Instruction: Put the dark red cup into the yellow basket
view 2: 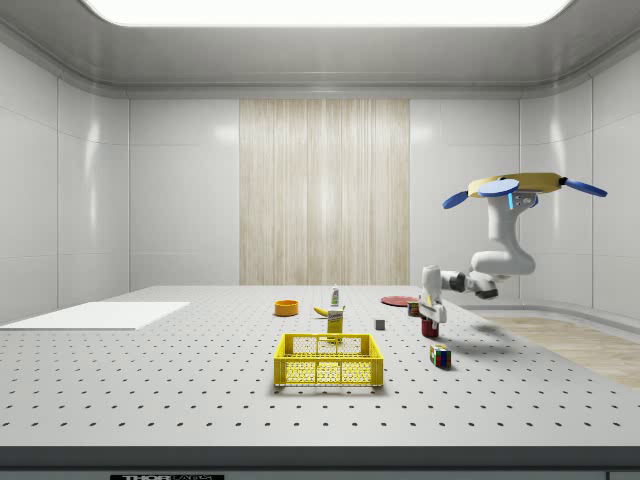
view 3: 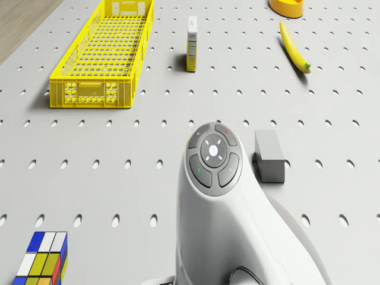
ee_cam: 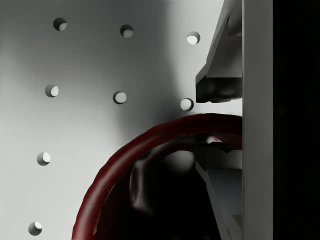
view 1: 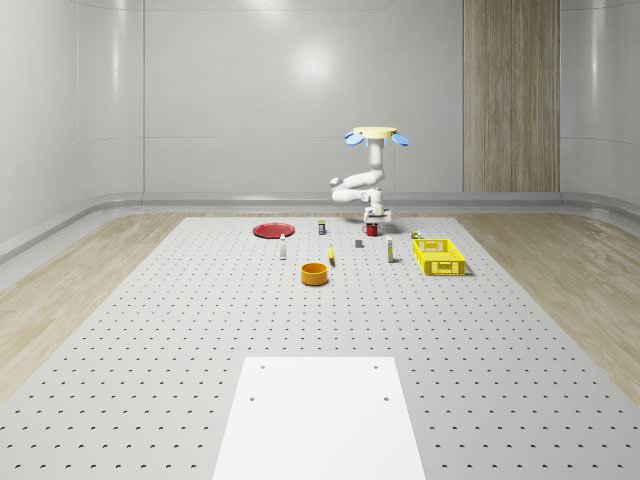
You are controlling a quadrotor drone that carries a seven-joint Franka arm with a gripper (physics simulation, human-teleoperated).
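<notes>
Nearest in the whole-scene view, white flat panel on grey perforated desk; farther back, blue-rotored drone hovering over small dark red cup, tool at its top, yellow mesh basket well apart toward that view's right. Side view: cup upright beneath tool, beyond basket. Wrist view: tool fingers apart, astride cup's rim, one outside, one inside.
</notes>
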